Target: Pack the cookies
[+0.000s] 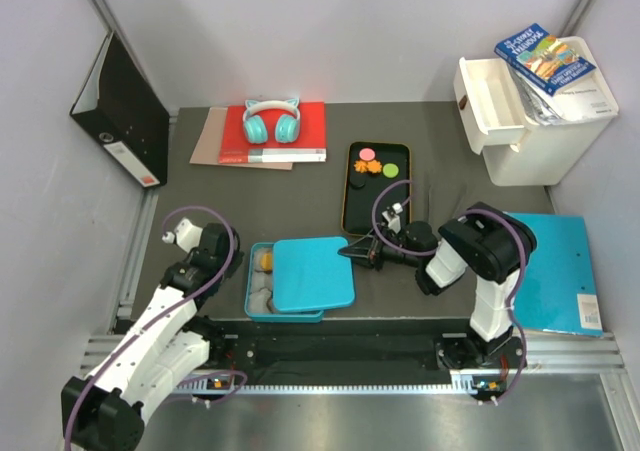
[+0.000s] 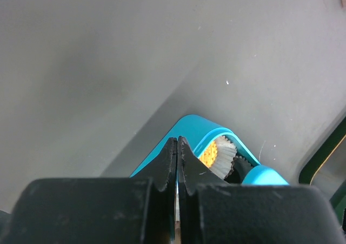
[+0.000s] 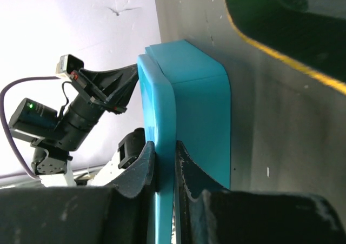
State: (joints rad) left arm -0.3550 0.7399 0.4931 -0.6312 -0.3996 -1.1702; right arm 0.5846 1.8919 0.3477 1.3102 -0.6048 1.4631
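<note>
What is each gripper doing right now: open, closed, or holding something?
Left gripper: closed, nothing between its fingers.
Right gripper: closed on the edge of the blue lid.

Lid [image 1: 312,274] partly over box [image 1: 283,317] front centre, tray [image 1: 358,211] of cookies [image 1: 372,167] behind, headphones [image 1: 272,123] on books [image 1: 305,133] back left.

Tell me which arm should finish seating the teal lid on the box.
Right. The right tool clamps the lid by its edge; the left tool is shut and empty, short of the box.
</note>
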